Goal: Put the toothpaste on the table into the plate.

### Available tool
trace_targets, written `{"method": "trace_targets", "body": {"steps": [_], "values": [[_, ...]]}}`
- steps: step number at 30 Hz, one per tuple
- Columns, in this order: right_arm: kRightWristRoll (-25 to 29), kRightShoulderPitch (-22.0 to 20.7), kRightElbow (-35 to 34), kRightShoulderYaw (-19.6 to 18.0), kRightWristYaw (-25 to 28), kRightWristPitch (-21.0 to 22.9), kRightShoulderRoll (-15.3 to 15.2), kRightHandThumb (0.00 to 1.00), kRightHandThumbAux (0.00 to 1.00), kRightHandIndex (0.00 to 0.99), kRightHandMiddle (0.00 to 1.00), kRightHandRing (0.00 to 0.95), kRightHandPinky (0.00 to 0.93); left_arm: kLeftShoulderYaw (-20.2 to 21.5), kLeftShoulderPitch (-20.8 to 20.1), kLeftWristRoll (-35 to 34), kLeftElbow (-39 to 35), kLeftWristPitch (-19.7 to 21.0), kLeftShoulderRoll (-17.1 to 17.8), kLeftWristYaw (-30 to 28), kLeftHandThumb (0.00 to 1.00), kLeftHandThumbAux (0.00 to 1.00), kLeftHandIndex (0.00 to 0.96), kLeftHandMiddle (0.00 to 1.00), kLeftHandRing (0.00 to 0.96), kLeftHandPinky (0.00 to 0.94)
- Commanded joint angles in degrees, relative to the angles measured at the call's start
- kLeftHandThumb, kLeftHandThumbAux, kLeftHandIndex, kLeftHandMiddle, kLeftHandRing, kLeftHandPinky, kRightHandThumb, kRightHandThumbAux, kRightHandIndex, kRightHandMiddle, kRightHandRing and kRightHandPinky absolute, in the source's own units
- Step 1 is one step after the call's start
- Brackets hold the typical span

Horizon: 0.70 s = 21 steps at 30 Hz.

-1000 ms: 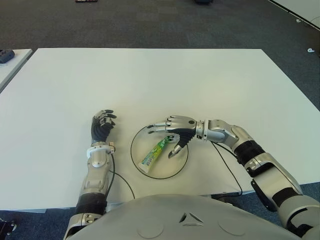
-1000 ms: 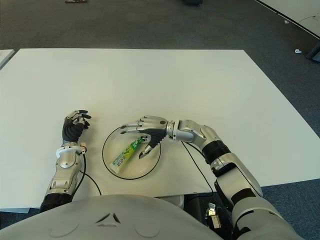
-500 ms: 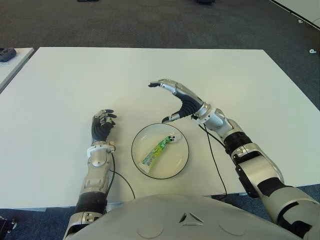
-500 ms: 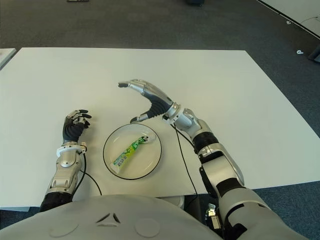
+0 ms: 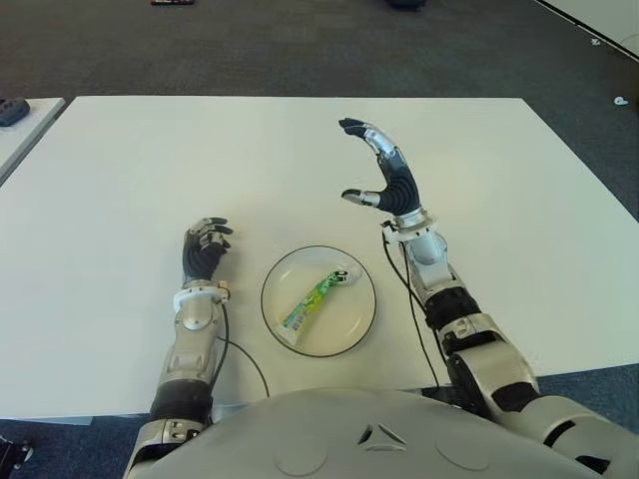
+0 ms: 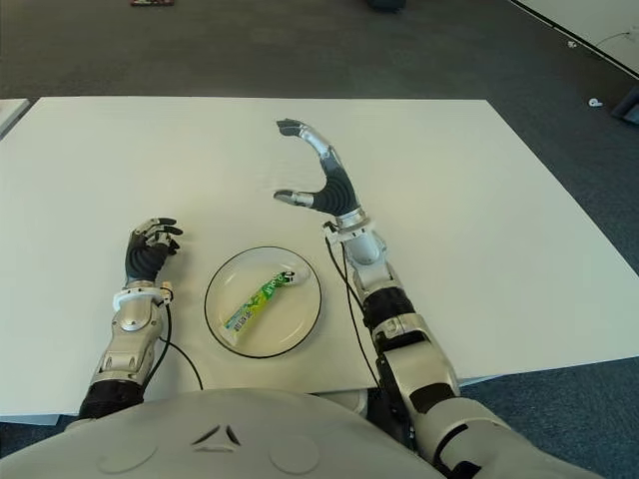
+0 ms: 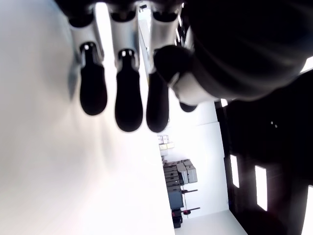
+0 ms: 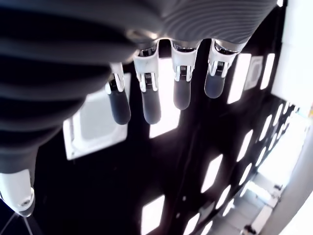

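The toothpaste point(image 5: 314, 298) lies in the plate point(image 5: 357, 321) on the worktop point(image 5: 120, 180), its long axis diagonal, cap end toward the far right. The right robot hand point(image 5: 384, 176) is raised, fingers spread, empty. The left robot hand point(image 5: 204, 251) shows left of the plate, fingers curled.

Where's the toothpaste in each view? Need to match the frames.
Left eye view: toothpaste lies diagonally in the plate, low centre.
Right eye view: toothpaste in the plate, left of centre.
Left wrist view: not in it.
Right wrist view: not in it.
Shared landmark: the raised, open right hand, beyond the plate in both eye views.
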Motion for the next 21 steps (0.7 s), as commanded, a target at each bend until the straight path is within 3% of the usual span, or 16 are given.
{"method": "trace_targets", "body": {"steps": [1, 8, 21], "values": [[1.5, 3.1, -1.5, -3.8, -2.0, 4.1, 1.5, 0.0, 0.573, 0.223, 0.228, 0.166, 0.132, -0.4, -1.1, 0.1, 1.1, 0.6, 0.6, -1.2, 0.832, 0.682, 0.396, 0.496, 0.631, 0.59], [1.7, 7.1, -0.5, -8.2, -4.3, 6.0, 3.0, 0.0, 0.635, 0.207, 0.245, 0.198, 0.177, -0.1, -2.0, -0.5, 2.2, -0.5, 1.0, -1.9, 0.832, 0.682, 0.395, 0.497, 0.633, 0.602], [-0.4, 9.1, -0.7, -10.9, -8.5, 8.3, 6.9, 0.024, 0.819, 0.278, 0.316, 0.273, 0.279, -0.3, -2.7, -0.8, 2.4, -0.8, 0.7, -1.7, 0.831, 0.683, 0.392, 0.5, 0.63, 0.59]]}}
